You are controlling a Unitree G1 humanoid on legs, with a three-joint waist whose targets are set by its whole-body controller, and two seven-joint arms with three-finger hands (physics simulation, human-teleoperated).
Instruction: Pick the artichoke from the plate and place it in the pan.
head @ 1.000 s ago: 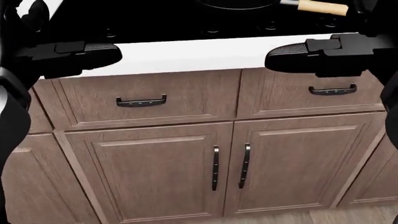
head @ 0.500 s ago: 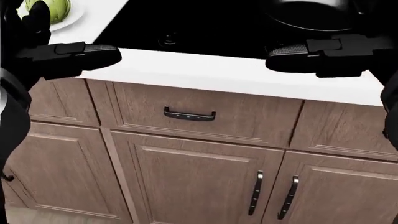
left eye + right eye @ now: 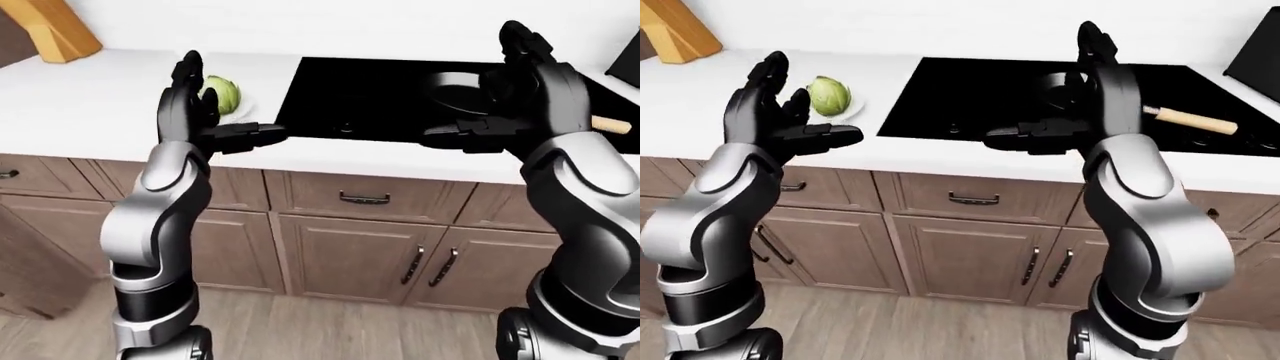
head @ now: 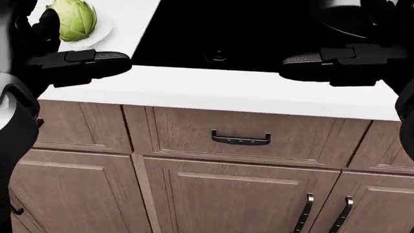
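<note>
While unheld on its plate [image 3: 850, 112], artichoke [image 3: 828, 95] sits just beyond left robot hand [image 3: 775, 112].

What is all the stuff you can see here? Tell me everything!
artichoke: one, green, on the plate, at the left of the counter
plate: one, white, under the artichoke, left of the stove
pan: one, black with a wooden handle, on the stove
stove: one, flat black, set into the counter
counter: one, white, across the view
wooden block: one, tan, top left corner
cabinets: brown wood, dark handles, below the counter
floor: grey-brown planks, at the bottom
left hand: black, open, raised near the plate
right hand: black, open, raised over the stove
</note>
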